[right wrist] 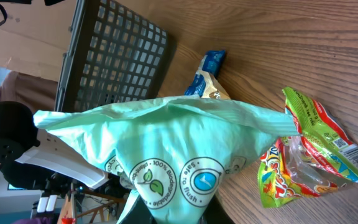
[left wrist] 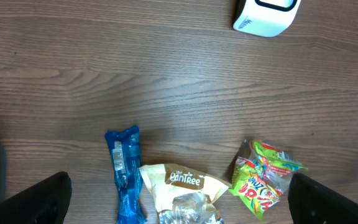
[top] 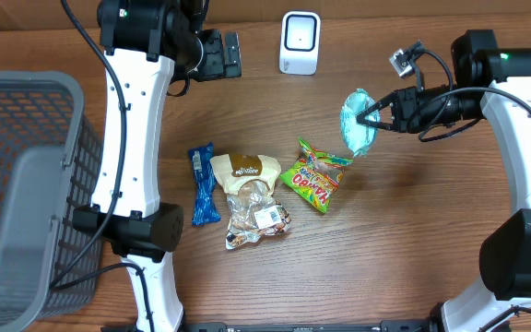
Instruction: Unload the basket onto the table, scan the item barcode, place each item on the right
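My right gripper is shut on a mint-green packet, holding it in the air to the right of the white barcode scanner. In the right wrist view the packet fills the middle and hides the fingers behind its lower end. My left gripper hovers at the back of the table, just left of the scanner, and stands wide open with nothing in it. Its wrist view shows the scanner at the top right and the two black fingertips far apart.
Three items lie mid-table: a blue bar, a tan Pantree pouch and a green candy bag. A grey mesh basket stands at the left edge. The candy bag lies below the held packet.
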### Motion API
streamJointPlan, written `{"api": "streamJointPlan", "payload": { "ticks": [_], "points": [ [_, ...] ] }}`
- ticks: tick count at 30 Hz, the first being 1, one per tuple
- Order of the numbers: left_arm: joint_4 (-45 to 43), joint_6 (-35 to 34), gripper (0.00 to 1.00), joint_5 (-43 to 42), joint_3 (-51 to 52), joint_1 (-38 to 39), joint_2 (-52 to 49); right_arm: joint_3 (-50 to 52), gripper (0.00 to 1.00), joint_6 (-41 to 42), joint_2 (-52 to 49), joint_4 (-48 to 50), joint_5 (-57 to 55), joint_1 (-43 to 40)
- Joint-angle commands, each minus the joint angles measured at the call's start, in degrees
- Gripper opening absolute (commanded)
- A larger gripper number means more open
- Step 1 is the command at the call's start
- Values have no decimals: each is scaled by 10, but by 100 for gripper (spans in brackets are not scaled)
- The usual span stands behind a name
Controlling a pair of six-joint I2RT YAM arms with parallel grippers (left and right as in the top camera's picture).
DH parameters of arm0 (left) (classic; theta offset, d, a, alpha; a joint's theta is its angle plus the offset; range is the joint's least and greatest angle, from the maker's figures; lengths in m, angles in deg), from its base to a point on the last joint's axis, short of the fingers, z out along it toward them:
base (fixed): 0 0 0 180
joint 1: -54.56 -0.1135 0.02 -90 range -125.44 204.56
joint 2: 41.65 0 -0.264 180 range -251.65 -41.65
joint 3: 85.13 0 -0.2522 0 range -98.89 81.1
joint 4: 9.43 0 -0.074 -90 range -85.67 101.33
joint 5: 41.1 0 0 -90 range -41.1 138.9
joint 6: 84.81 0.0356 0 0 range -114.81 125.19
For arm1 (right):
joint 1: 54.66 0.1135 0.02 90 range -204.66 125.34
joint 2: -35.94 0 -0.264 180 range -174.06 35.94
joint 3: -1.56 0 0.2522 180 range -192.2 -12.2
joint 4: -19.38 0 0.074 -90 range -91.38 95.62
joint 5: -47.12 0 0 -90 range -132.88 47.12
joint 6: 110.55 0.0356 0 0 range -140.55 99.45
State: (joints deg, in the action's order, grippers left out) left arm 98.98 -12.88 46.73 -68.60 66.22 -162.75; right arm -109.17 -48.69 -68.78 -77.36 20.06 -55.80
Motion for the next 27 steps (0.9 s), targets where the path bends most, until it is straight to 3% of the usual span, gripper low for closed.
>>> {"api": "streamJointPlan", "payload": {
  "ticks": [1,27],
  "points": [
    [-2,-2,100,-4,-1,4,-4,-8,4,-9,9,1,10,-3],
    [-2,-2,100,-4,-1,4,-4,-8,4,-21,8,-6,-28,-4]
  ]
}}
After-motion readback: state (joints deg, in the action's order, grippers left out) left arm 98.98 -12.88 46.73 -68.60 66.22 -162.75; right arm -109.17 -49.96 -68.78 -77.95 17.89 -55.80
